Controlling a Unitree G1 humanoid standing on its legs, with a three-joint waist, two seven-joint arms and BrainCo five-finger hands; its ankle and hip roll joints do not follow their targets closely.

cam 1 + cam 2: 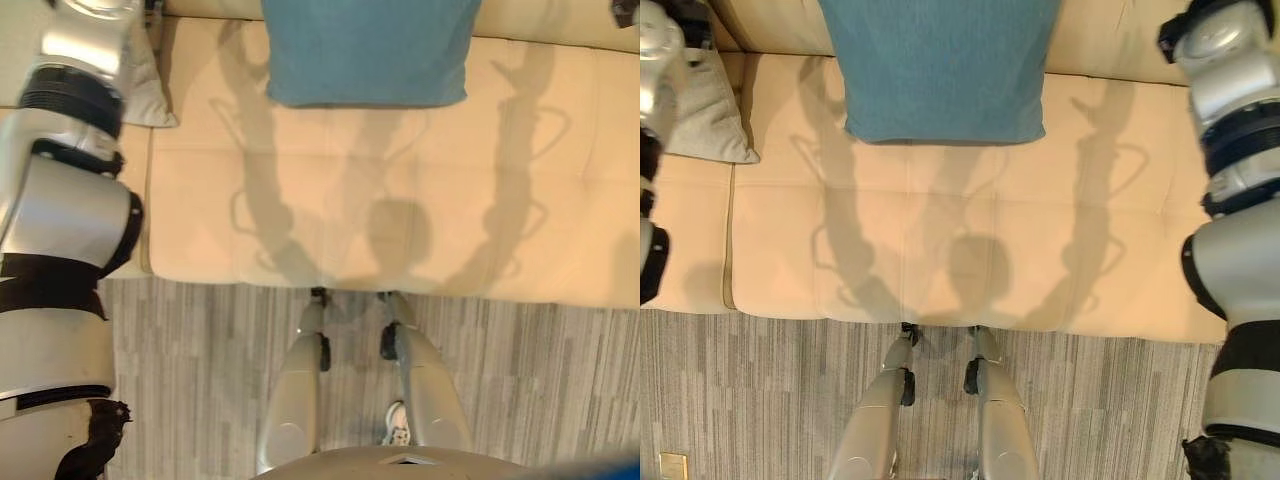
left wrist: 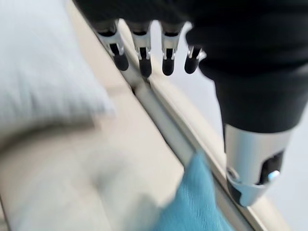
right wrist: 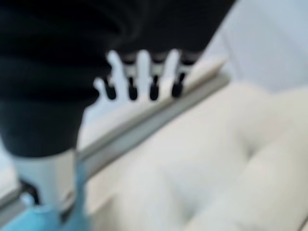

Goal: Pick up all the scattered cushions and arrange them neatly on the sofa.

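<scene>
Left eye view, blue cushion point(image 1: 365, 50) upright against sofa point(image 1: 400, 200) backrest (square-on), both hands point(image 2: 144, 53) point(image 3: 144, 77) straight-fingered, empty.

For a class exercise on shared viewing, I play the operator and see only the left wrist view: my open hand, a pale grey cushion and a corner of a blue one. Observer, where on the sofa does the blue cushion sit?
Observer: In the eye views the blue cushion is at the back of the sofa, about mid-width, against the backrest. Bare seat lies in front of it. The grey cushion lies apart from it, toward the robot's left.
Operator: Is my right hand carrying anything?
Observer: No. The right wrist view shows the right hand with straight fingers, holding nothing, over the cream seat.
</scene>
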